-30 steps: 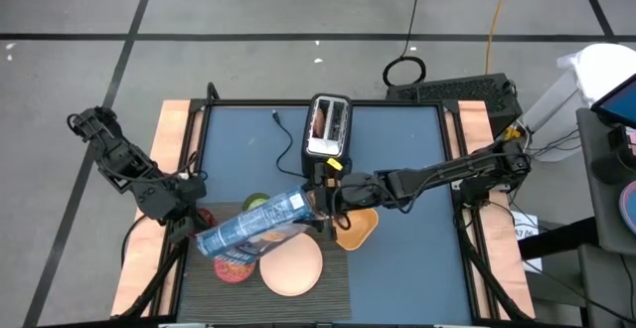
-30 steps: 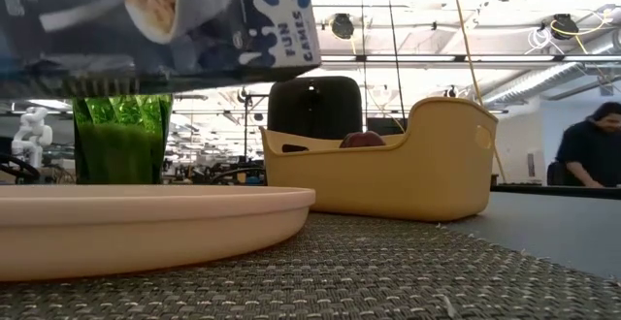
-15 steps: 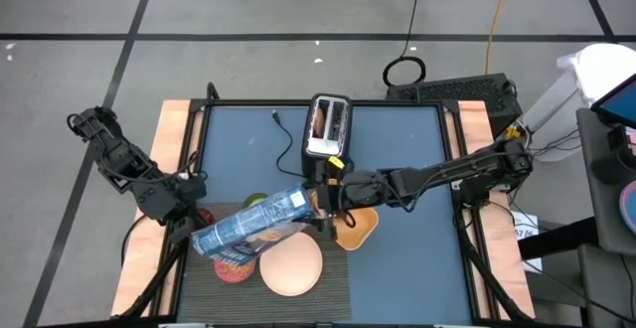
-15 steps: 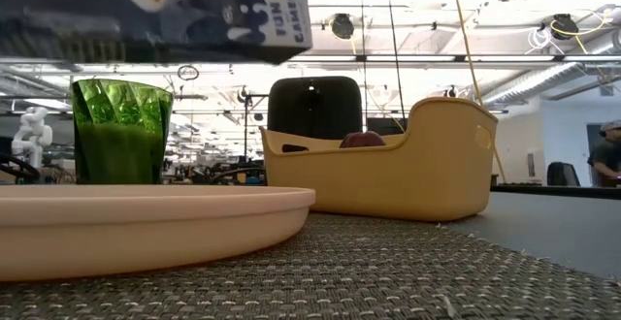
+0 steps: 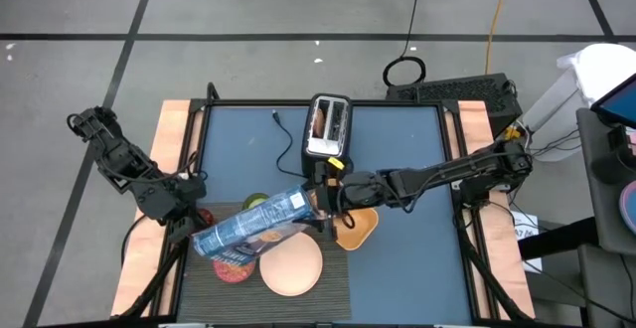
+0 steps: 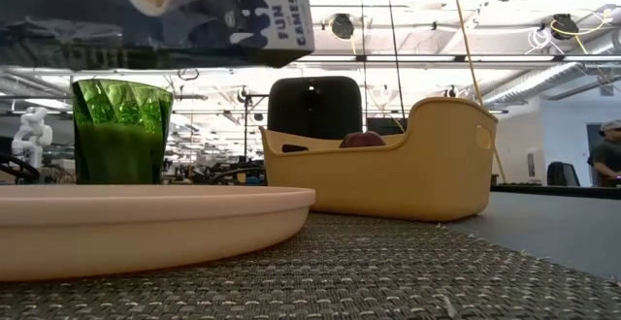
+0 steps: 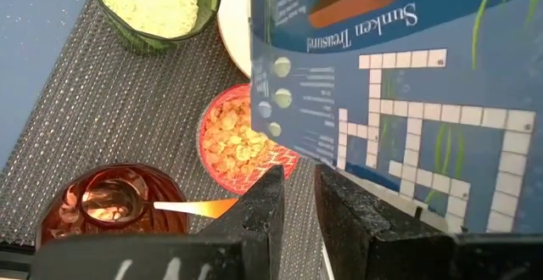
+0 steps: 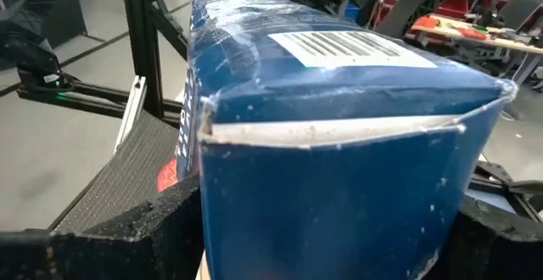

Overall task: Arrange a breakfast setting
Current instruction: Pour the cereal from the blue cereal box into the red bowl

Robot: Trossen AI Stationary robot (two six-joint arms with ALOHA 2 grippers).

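Note:
My right gripper (image 5: 326, 201) is shut on the blue cereal box (image 5: 253, 226), which hangs slanted above the pink bowl (image 7: 242, 140) of cereal and the pale round plate (image 5: 291, 266). The box's free end (image 5: 204, 241) is the lower one. My left gripper (image 7: 299, 199) waits at the mat's left edge, fingers a narrow gap apart, holding nothing. The bowl, the plate, the green cup (image 6: 121, 131) and the red glass (image 7: 110, 204) stand on the dark ribbed placemat (image 6: 408, 272). The orange-and-white utensil (image 7: 195, 205) lies with its white end at the glass. A toast slice (image 5: 319, 121) stands in the toaster. My right gripper pinches the box's closed end (image 8: 339, 187) between its two fingers (image 8: 153, 225), one on each broad face. The fingers come level from the table's right and lie along the box. The box is lifted clear and slopes down toward the table's left.
The silver-black toaster (image 5: 328, 126) stands at the table's far middle. A yellow tub (image 6: 388, 165) sits to the right of the mat, under my right arm. The blue table top is bare to the right of the tub. A person shows in the room far behind (image 6: 606, 155).
My right gripper has raised the cereal box a little. In the low view the box's lower edge has gone up and uncovered the green cup's rim.

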